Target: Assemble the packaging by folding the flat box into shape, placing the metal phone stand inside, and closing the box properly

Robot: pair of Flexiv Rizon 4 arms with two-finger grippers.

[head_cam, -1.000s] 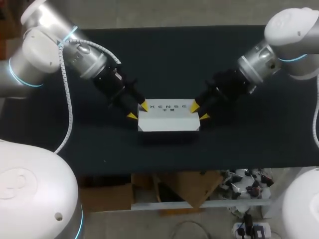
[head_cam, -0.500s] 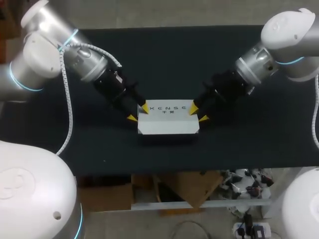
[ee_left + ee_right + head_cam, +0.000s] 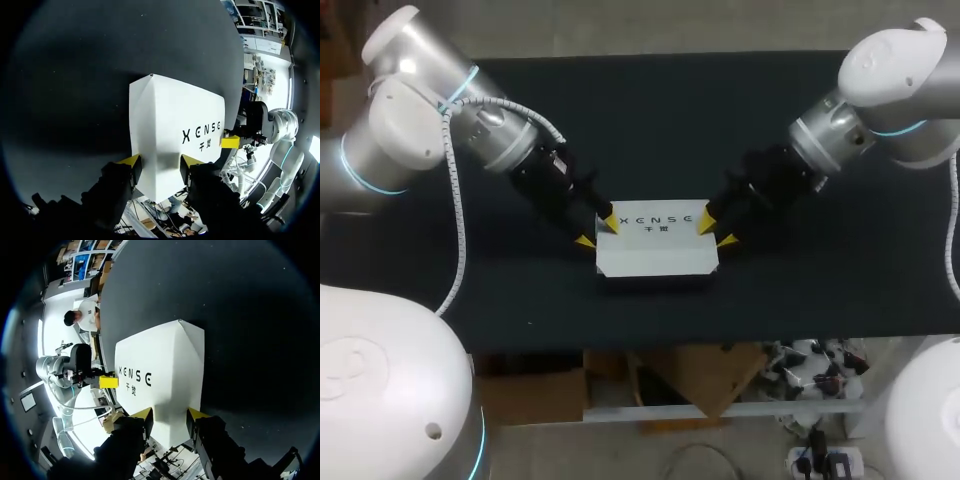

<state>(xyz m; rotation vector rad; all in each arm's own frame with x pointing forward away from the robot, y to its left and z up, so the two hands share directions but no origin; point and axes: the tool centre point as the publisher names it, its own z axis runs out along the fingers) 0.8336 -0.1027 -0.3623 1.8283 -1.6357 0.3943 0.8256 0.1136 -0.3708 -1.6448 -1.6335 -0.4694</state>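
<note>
A closed white box (image 3: pixel 658 245) with dark print on its lid is held between my grippers over the middle of the black table (image 3: pixel 650 120). My left gripper (image 3: pixel 597 232) is at the box's left end, gripping it with one yellow tip on either side. My right gripper (image 3: pixel 716 232) stands the same way at the right end. In the left wrist view the box (image 3: pixel 175 130) runs out from between the fingers of my left gripper (image 3: pixel 160 162). The right wrist view shows the box (image 3: pixel 160 375) ahead of my right gripper (image 3: pixel 170 415). No phone stand is visible.
The black cloth stretches well beyond the box to the back and to both sides. The table's front edge (image 3: pixel 650 345) runs a little in front of the box.
Both grippers have crept slightly toward the table's front. The box has moved and tilted with them.
</note>
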